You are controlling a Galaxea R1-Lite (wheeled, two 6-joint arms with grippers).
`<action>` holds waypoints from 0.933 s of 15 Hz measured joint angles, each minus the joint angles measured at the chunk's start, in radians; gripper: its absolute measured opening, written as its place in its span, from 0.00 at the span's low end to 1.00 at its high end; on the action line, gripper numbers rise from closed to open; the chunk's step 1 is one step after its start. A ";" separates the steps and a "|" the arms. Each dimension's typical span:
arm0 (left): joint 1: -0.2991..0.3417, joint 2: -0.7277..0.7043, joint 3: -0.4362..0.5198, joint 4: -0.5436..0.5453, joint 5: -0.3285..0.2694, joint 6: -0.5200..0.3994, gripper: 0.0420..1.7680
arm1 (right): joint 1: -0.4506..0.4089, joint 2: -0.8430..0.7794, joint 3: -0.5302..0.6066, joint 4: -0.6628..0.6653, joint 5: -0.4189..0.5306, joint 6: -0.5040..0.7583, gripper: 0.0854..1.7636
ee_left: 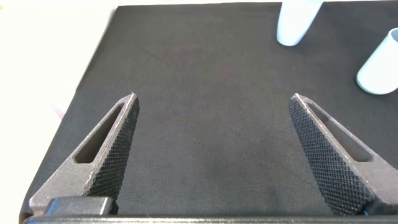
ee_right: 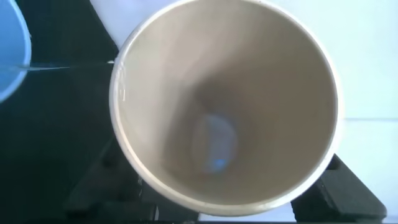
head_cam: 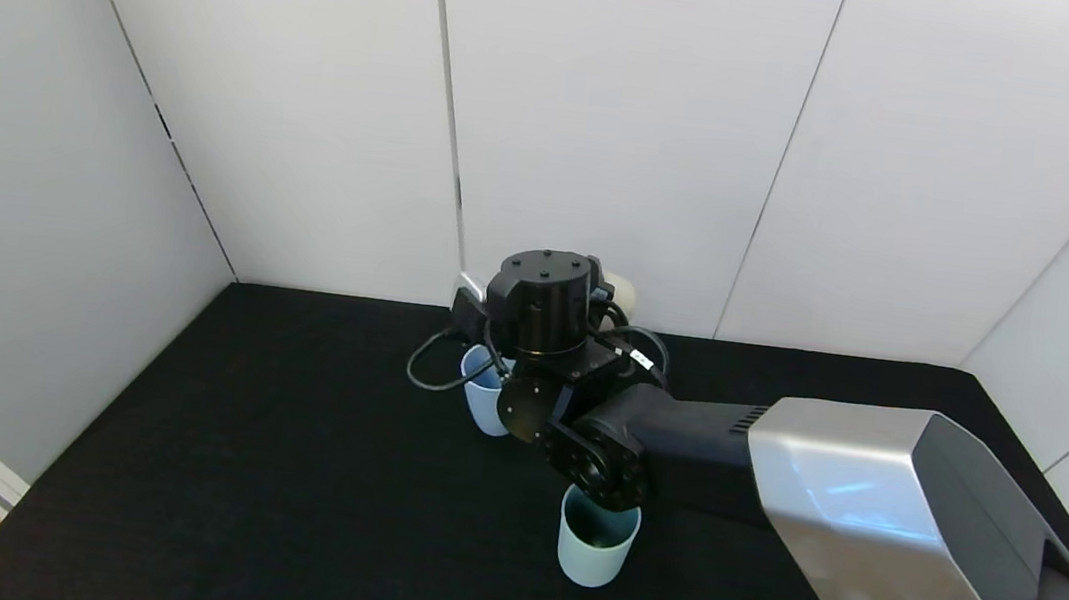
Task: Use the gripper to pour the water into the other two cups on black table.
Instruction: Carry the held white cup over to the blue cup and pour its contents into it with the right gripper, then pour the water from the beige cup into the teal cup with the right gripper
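My right gripper (ee_right: 221,186) is shut on a cream-beige cup (ee_right: 224,106) and holds it tilted over the back middle of the black table (head_cam: 273,472). A thin stream of water (ee_right: 68,65) runs from the cup's rim towards the pale blue cup (ee_right: 9,56). In the head view the black wrist (head_cam: 542,303) hides the fingers, and the cream cup (head_cam: 624,295) peeks out behind it. The pale blue cup (head_cam: 483,397) stands just below the wrist. The mint green cup (head_cam: 596,541) stands nearer me, upright. My left gripper (ee_left: 214,96) hovers open over bare table.
White wall panels close off the table's back and both sides. The silver right arm link (head_cam: 881,531) spans the right of the table. The left wrist view shows the pale blue cup (ee_left: 298,22) and the mint green cup (ee_left: 379,65) farther off.
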 joint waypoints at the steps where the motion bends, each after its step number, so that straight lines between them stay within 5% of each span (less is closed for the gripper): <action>1: 0.000 0.000 0.000 0.000 0.000 0.000 0.97 | -0.002 0.000 0.000 0.006 -0.001 0.040 0.70; 8: 0.000 0.000 0.000 0.000 0.000 0.000 0.97 | -0.005 -0.057 0.000 0.275 0.007 0.494 0.70; 14: 0.000 0.000 0.000 0.000 -0.001 -0.001 0.97 | -0.038 -0.263 0.046 0.533 0.058 0.723 0.70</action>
